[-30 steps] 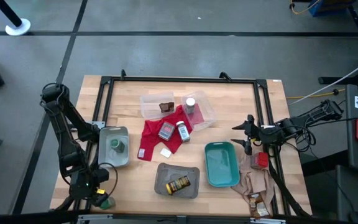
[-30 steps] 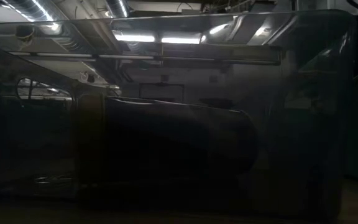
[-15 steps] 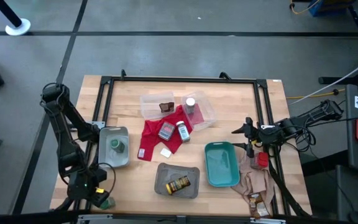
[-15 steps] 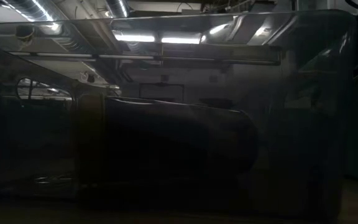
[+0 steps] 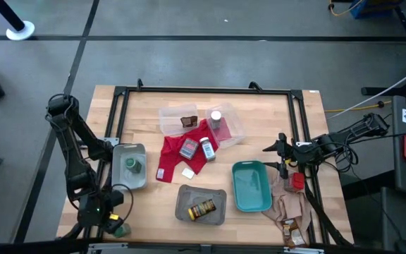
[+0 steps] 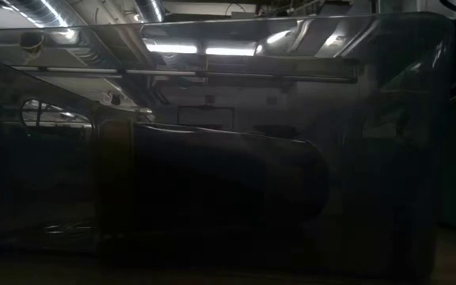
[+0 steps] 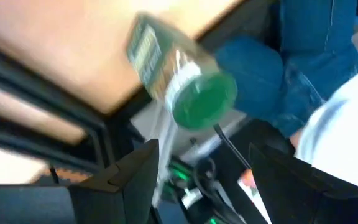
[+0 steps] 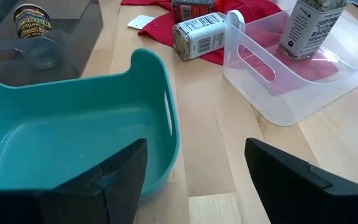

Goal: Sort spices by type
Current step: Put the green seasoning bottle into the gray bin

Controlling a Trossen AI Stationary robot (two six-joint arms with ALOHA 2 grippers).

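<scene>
A green-lidded jar [image 7: 179, 81] lies at the table's near left corner [image 5: 120, 229], its lid toward my left gripper [image 7: 204, 146]. That gripper's fingers stand apart, slanting down just short of the lid. Another green-lidded jar [image 5: 132, 166] stands in the left grey tray [image 5: 118, 152]. A yellow-labelled jar [image 5: 203, 209] lies in the near grey tray [image 5: 185, 194]. A white-capped bottle [image 8: 309, 25] and a dark packet [image 5: 187, 121] sit in separate clear trays [image 8: 272, 93]. My right gripper [image 5: 279, 156] hangs open beside the teal tray [image 8: 73, 137]. My left gripper has its fingertips [image 7: 148, 155] just short of the green lid [image 7: 204, 102], one on either side of it. They do not touch the jar.
A red cloth [image 5: 178, 159] in the middle carries a lying spice bottle [image 8: 197, 37] and a white-capped one [image 5: 207, 149]. A beige cloth [image 5: 287, 208] at the near right carries a red tin [image 5: 297, 182] and a packet [image 5: 291, 233]. A dark tray wall [image 6: 212, 198] blocks the low view.
</scene>
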